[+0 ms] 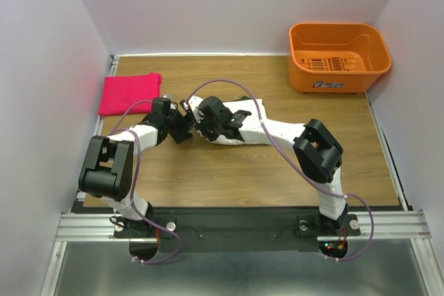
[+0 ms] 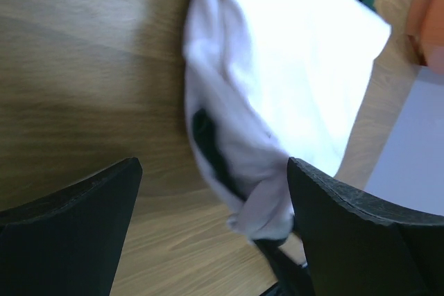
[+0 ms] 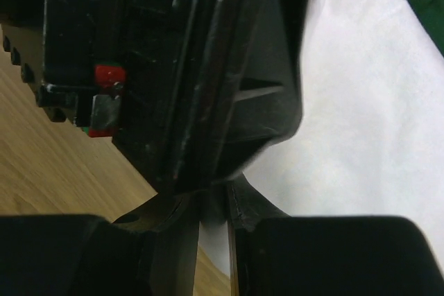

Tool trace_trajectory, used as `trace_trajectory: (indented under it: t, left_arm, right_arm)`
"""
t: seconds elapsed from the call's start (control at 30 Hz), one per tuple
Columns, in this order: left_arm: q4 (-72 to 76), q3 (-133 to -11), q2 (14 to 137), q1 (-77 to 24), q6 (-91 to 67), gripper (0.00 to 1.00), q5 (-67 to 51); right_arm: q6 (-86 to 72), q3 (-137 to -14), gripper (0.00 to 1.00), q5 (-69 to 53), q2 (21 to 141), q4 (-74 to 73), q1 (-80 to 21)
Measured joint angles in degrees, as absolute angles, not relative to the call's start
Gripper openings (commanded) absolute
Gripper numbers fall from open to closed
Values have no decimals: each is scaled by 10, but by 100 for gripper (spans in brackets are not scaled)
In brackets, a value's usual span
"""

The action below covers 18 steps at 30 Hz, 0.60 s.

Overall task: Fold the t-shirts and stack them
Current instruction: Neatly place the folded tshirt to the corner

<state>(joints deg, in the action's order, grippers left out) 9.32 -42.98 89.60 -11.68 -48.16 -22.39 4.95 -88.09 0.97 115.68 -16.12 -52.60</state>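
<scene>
I am holding my left gripper (image 2: 211, 166) wide open by the limp, light white t-shirt (image 2: 291, 53), my right gripper (image 3: 214, 214) pinching its bunched corner, likely the surest hold.

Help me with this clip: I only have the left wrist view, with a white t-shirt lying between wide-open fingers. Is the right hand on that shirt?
Observer: Yes. The right wrist view shows the right hand closed on a fold of the white t-shirt.
Operator: Where is the other shirt?
Observer: In the top view, the pink-red t-shirt lies folded flat at the far left of the table.
Operator: And the orange at my right edge?
Observer: That is an orange basket standing in the far right corner.
</scene>
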Motion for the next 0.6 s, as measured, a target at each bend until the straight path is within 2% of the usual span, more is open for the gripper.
trace_trajectory:
  t: [0.23, 0.47, 0.6]
  left_arm:
    - [178, -404, 892, -123, -536, 98, -225]
    - [204, -390, 889, -127, -555, 99, -223]
    - [211, -392, 927, -147, -561, 94, -212]
  right_arm:
    - [42, -858, 1, -5, 1148, -148, -526]
    - [36, -853, 1, -9, 1133, -140, -526]
    - [31, -853, 1, -12, 1129, -131, -526]
